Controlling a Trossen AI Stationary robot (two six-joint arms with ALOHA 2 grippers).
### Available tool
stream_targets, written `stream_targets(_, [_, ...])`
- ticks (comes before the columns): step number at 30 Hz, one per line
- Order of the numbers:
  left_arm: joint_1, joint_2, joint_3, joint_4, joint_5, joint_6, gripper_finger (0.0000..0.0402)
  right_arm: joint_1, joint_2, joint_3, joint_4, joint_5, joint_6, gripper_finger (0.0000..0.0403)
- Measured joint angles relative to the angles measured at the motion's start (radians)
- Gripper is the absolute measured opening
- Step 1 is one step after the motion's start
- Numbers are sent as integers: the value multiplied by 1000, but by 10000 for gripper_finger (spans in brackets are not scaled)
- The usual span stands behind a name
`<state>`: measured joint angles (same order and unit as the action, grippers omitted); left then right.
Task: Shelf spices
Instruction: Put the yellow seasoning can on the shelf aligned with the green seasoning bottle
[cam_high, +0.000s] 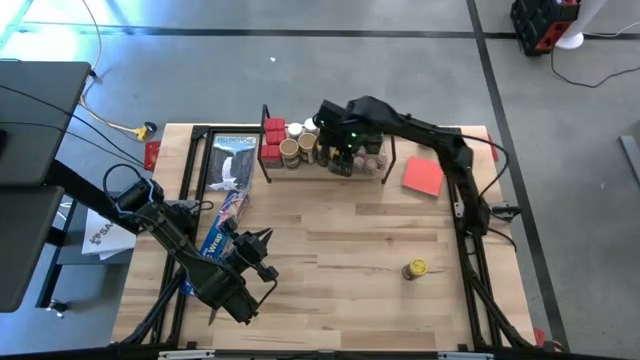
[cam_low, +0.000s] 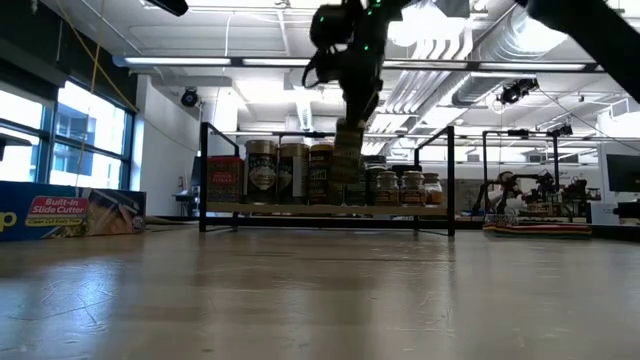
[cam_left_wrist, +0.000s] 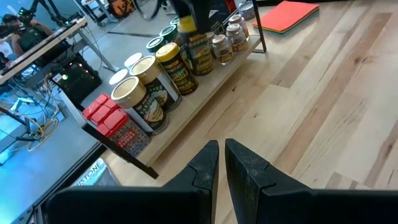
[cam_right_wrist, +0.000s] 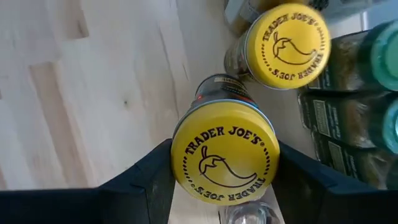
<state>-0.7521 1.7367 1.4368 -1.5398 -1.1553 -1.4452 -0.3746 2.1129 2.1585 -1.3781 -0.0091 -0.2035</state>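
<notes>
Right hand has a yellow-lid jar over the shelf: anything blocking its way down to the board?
A clear glass jar's lid shows right below the held jar in the right hand; a strip of shelf shows next to it. Another yellow-lid jar stands beside.

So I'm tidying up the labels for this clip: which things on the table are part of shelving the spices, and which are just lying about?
Part of the job:
- shelf with jars and red tins
- yellow-lidded jar in the right gripper at the shelf
- lone yellow-lidded jar on the table

Just lying about:
- blue wrap box
- red sheet
- left gripper, shut, waiting
</notes>
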Motion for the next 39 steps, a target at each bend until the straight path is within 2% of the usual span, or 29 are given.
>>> stream_targets(5, [0, 0, 0, 0, 1, 8, 26, -37, 89, 63, -62, -11, -9, 205])
stream_targets(11, [0, 0, 0, 0, 1, 8, 26, -57, 117, 68, -56, 1, -26, 205])
stream_targets(19, [0, 0, 0, 0, 1, 9, 26, -62, 117, 68, -9, 43, -42, 251])
stream_targets(32, [-2, 0, 0, 0, 1, 8, 26, -62, 114, 68, 16, 45, -69, 260])
stream_targets(39, [-1, 0, 0, 3, 1, 8, 26, -60, 42, 68, 11, 73, -75, 261])
